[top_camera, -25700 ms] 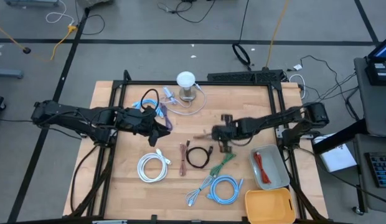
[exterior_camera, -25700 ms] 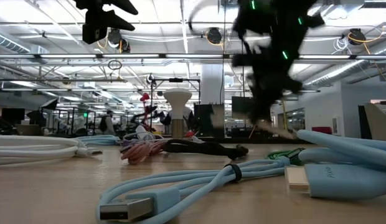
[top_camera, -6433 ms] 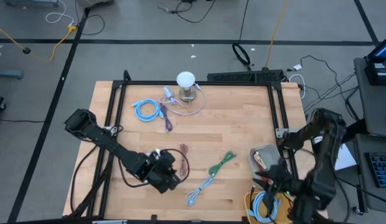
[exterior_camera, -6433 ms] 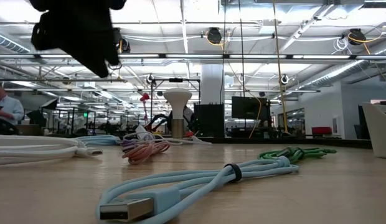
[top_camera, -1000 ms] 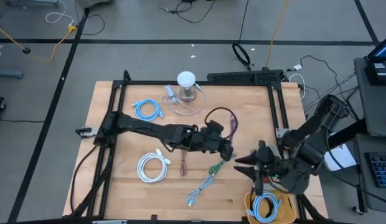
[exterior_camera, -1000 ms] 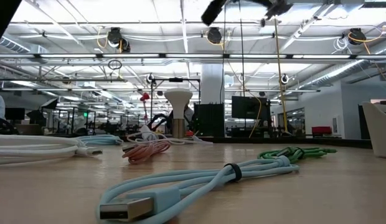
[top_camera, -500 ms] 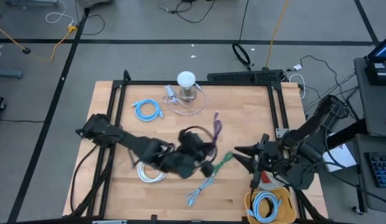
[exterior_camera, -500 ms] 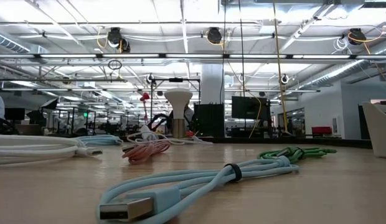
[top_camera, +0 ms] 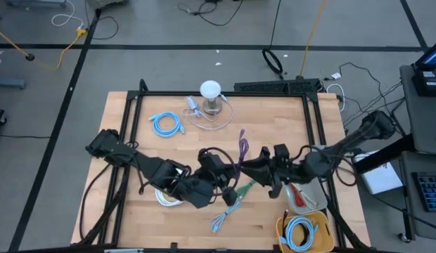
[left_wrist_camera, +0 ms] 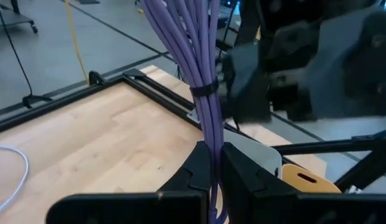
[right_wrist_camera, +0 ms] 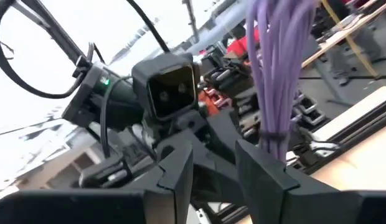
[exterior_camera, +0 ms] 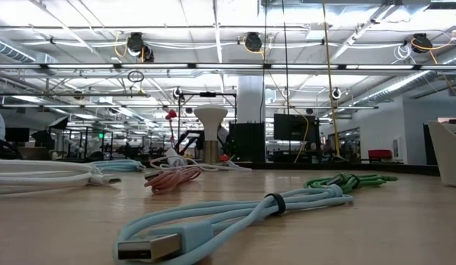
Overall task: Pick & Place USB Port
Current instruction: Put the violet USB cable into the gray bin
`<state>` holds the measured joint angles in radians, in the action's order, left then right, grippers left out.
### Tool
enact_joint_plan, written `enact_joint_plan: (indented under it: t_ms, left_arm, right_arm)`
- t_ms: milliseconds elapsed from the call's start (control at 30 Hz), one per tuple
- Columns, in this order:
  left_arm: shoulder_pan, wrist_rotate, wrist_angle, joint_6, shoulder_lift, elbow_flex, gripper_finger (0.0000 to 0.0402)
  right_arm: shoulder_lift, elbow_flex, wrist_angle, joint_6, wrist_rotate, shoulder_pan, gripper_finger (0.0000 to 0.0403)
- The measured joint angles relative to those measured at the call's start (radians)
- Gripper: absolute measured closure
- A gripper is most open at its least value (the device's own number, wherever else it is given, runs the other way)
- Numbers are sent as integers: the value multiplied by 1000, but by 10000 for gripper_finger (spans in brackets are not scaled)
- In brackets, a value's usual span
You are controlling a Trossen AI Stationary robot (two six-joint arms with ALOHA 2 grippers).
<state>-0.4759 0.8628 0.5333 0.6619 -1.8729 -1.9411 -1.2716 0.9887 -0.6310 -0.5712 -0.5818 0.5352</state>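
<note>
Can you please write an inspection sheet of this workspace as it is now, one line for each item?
Surface: wooden table inside a black frame.
Job's things: purple cable bundle, tied, held up by the left gripper.
Clutter: white lamp; grey tray with a red cable; yellow bin with a blue cable.
Grippers: left gripper shut on the purple cable; right gripper open, close to the bundle.
Cables: light blue coil, green cable, white coil.
Surroundings: floor wiring, workshop behind.
</note>
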Motion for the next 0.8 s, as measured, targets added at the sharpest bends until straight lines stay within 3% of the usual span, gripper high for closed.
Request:
enact_joint_plan:
  t_ms: [467, 800]
  left_arm:
    - [-6, -70, -12, -17, 0, 0, 387]
    - [-19, 77, 187, 70, 65, 0, 386]
  right_arm:
    - [0, -29, -61, 70, 11, -7, 291]
    - [1, -29, -128, 118, 12, 31, 291]
